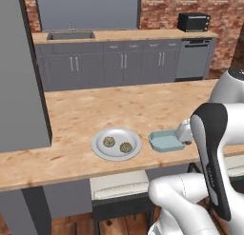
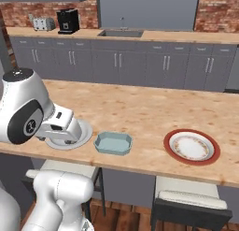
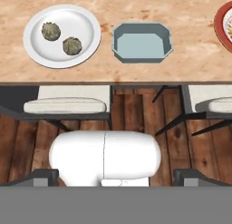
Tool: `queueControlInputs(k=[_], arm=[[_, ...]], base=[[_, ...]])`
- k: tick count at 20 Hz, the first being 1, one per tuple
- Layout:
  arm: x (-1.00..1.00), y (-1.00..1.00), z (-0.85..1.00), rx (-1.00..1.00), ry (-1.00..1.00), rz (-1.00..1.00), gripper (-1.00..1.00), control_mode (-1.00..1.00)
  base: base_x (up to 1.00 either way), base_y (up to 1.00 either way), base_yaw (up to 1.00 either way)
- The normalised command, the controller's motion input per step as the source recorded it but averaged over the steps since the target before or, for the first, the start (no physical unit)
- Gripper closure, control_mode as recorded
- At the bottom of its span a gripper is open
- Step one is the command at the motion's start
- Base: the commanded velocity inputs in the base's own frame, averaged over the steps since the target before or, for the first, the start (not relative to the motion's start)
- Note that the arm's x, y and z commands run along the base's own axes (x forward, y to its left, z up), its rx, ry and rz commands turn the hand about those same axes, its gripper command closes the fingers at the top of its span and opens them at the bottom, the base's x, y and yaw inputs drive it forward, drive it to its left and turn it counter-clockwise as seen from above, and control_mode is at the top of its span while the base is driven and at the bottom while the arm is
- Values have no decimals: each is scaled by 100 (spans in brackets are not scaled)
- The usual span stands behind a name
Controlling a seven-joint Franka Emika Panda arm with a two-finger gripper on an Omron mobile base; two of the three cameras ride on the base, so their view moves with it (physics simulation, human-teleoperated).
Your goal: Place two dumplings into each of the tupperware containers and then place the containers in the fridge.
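The counter (image 1: 86, 115) runs wide, with stools (image 3: 65, 105) tucked under its near edge. On it a grey plate (image 1: 116, 143) carries two dumplings (image 1: 109, 141) side by side. Just beside it sits the blue tub (image 1: 166, 141), nothing in it, and further along a red-rimmed plate (image 2: 192, 147). The gripper (image 3: 116, 175) hangs released above the near edge, tips spread, holding nothing

A home kitchen is showing here: grey base cabinets (image 2: 140, 66) are running under a light wood worktop with an inset steel sink (image 1: 70, 35), a black microwave (image 1: 193, 22) and black coffee maker (image 2: 68, 20) are standing before red brick walls (image 1: 162, 10).
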Motion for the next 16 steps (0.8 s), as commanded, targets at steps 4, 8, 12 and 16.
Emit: queueControlInputs(k=[4, 8, 12, 16], arm=[[0, 0, 0, 0, 0, 0, -100, 100], [69, 28, -18, 0, 5, -3, -100, -100], [100, 69, -59, 0, 11, 0, -100, -100], [100, 66, -81, 0, 17, 0, -100, -100]], base=[[49, 0, -21], [15, 0, -3], [0, 0, 0], [0, 0, 0]])
